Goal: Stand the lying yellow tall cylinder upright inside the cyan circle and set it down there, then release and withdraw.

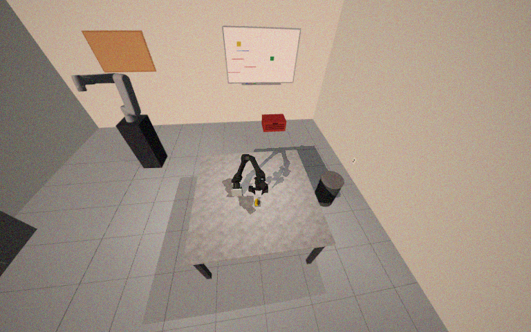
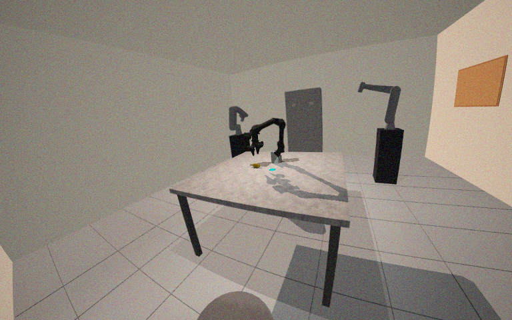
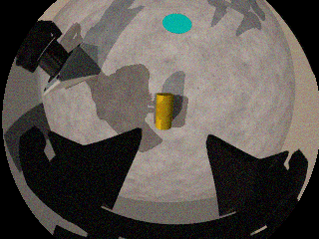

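The yellow tall cylinder (image 1: 256,202) (image 2: 256,165) (image 3: 163,112) lies on its side on the table. In the wrist view its long axis runs nearly up and down the picture. The cyan circle (image 2: 272,169) (image 3: 176,23) is flat on the table with nothing on it, beyond the cylinder in the wrist view; it does not show in the top view, where the arm is over that area. My gripper (image 1: 258,191) (image 2: 256,153) (image 3: 174,135) is open and empty, fingers pointing down, above the table. The cylinder is not between the fingers; it shows just ahead of the fingertips in the wrist view.
The arm's pale base (image 1: 236,192) (image 2: 276,157) stands on the table (image 1: 250,238) (image 2: 226,189), near the cylinder and the circle. Shadows of the arm fall around the cylinder. A dark bin (image 1: 328,189) stands on the floor beside the table.
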You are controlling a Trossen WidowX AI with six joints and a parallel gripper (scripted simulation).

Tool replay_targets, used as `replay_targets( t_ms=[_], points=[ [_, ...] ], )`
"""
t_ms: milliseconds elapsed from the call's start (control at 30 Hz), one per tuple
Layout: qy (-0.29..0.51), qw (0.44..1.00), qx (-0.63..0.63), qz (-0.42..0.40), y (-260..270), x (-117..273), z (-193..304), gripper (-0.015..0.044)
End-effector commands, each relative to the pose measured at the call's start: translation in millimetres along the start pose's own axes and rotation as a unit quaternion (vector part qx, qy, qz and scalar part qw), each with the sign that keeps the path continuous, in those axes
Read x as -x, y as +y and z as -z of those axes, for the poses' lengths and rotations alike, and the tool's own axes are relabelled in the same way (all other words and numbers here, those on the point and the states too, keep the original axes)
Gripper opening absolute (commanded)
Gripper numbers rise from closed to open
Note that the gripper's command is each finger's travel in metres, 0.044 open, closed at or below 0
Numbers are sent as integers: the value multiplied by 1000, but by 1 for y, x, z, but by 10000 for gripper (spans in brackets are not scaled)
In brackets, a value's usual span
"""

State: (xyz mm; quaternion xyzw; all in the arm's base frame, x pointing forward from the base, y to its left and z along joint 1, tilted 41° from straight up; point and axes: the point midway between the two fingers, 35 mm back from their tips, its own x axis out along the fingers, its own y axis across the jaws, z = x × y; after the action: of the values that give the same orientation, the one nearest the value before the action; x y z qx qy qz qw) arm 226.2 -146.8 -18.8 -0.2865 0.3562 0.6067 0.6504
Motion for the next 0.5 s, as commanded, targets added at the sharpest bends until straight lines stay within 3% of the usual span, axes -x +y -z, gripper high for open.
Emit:
replay_targets(
  t_ms=[0,167,400,467],
  points=[
    [-32,999,3,-8,16,-4,-2,309],
    [-32,999,3,-8,15,-6,-2,309],
    [-34,999,4,-7,16,-104,-8,309],
    [-34,999,4,-7,18,-114,-10,309]
  ],
)
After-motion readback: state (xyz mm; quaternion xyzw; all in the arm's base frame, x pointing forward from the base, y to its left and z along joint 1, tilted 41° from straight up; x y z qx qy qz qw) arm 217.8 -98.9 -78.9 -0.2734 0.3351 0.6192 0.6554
